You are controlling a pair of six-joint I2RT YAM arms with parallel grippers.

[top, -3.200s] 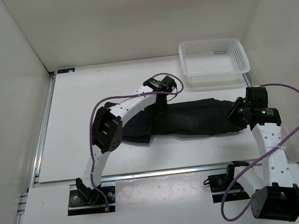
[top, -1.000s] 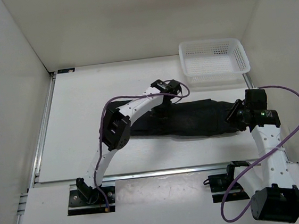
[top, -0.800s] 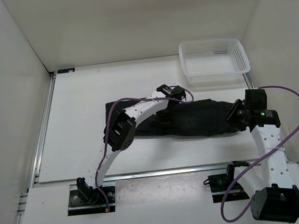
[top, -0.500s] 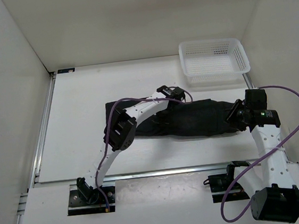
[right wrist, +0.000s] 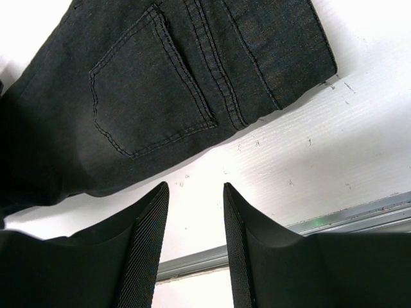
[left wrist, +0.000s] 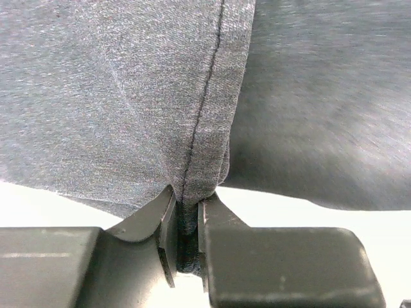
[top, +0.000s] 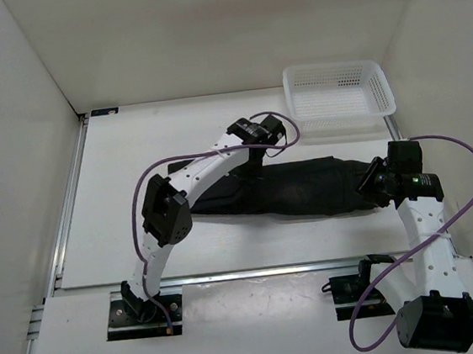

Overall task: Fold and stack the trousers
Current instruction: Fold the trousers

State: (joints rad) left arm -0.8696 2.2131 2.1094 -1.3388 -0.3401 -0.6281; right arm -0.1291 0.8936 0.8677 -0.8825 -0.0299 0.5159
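Left gripper swinging back toward 10 o'clock, clamping trousers seam; trousers lying across table middle; right gripper gaping empty at 3 o'clock end; best keeping leg taut, matching edges while folding

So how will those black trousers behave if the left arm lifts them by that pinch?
Probably floppy: the trousers bunch into a soft fold where the left jaws pinch them, so the rest would likely hang and drag. Likely not slippery, since the cloth looks matte and woven.

White table between plain white walls — soft, even light
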